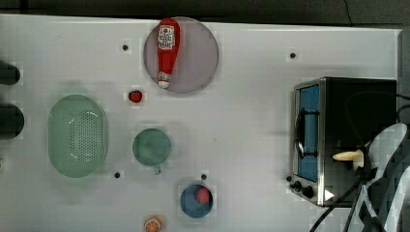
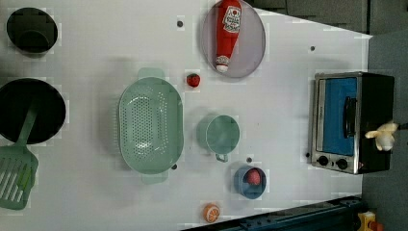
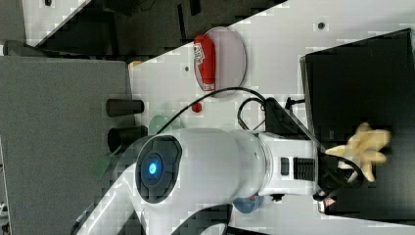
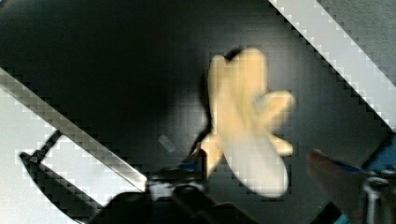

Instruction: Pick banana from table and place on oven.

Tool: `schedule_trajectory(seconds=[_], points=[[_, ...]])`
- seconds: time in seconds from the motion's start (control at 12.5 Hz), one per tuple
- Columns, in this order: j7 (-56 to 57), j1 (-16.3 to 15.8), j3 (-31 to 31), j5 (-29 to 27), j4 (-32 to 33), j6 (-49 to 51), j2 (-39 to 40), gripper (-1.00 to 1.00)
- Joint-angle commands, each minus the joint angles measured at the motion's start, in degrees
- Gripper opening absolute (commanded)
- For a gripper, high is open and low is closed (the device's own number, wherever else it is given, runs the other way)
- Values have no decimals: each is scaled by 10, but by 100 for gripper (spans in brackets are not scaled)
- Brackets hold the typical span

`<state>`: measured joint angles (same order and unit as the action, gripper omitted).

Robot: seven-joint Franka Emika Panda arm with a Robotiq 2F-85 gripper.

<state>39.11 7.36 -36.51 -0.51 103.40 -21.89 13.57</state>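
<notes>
- Wrist view: we see the banana (image 4: 247, 135), pale and blurred, over the oven (image 4: 116, 70)'s black top, between the two fingers (image 4: 336, 179), which stand spread on either side of it.
- We cannot tell whether either finger touches the fruit.
- Top view: we find the banana above the oven's roof, toward the top view's right, beside the gripper (image 1: 358, 162), well apart from the ketchup bottle (image 1: 167, 50) on the white table (image 1: 251, 106).

From my remote station, I could read no lettering anywhere: the ketchup bottle (image 1: 167, 50) lying on its plate (image 1: 200, 53) carried a white label whose print was too small to make out.
</notes>
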Motion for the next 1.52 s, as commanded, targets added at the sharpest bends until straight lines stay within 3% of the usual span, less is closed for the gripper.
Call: schedule_trajectory(seconds=[0.08,0.4,0.56,0.72,1.04,1.28,1.52], points=[[25,-15,18,-6,-9,-15,-5,99],[-6,-41,53,-3,-32,-13,-41,100],[-81,-60,76,-2,-41,18,-83,100],[-164,-76,107,-3,-40,122,-131,100],[-405,-90,204,-3,-39,227,-218,100],[-445,-90,279,10,-38,228,-254,100],[-445,-90,315,38,-36,245,-266,100]])
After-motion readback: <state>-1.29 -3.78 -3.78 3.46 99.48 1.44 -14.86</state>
